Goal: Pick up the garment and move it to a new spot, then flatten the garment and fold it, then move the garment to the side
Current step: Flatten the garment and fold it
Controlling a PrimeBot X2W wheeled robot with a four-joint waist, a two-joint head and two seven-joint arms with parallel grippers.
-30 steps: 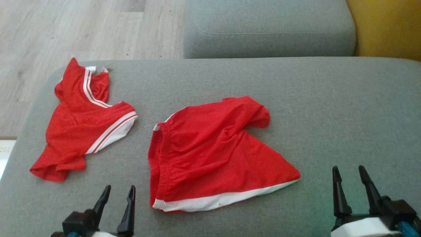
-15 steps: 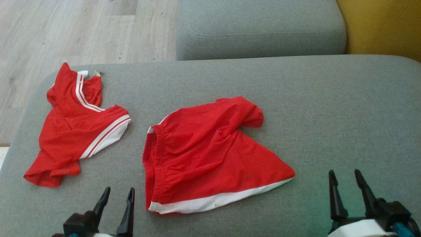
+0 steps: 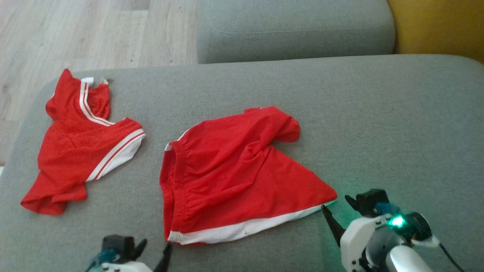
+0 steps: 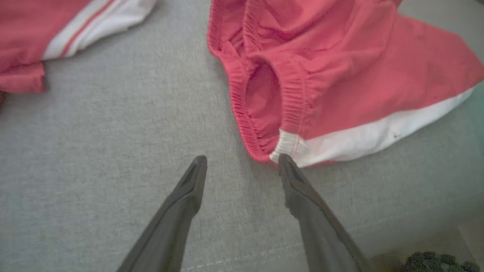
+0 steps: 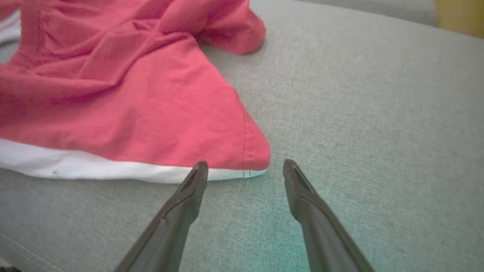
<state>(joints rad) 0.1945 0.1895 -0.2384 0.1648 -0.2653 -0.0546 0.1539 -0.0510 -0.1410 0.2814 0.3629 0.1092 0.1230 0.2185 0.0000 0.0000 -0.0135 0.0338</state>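
Grey sofa upholstery formed the work surface: a broad seat cushion (image 3: 378,113) was seen from the head view, with pale wooden floor (image 3: 75,34) beyond its far left edge, a second grey cushion (image 3: 295,30) behind it, and a yellow surface (image 3: 438,26) at the far right.

At the left of the seat cushion a red jersey (image 3: 75,151) with white stripes was laid out crumpled, well apart from both arms.

Just right of the jersey, near the front edge, the left gripper (image 3: 155,245) was positioned low over the fabric. Its jaws were spread wide and nothing was held. In the left wrist view, one fingertip of the left gripper (image 4: 242,158) was seen just at the white corner of the waistband.

The red shorts (image 3: 234,173) were spread at the centre of the cushion, rumpled, with the elastic waistband turned to the left and a white band along the near edge.

At the right, the right gripper (image 3: 336,204) was set beside the pointed hem corner, with a green lamp lit on its wrist. Its jaws were likewise wide and empty. In the right wrist view that corner was framed between the fingertips of the right gripper (image 5: 245,164); contact could not be determined.
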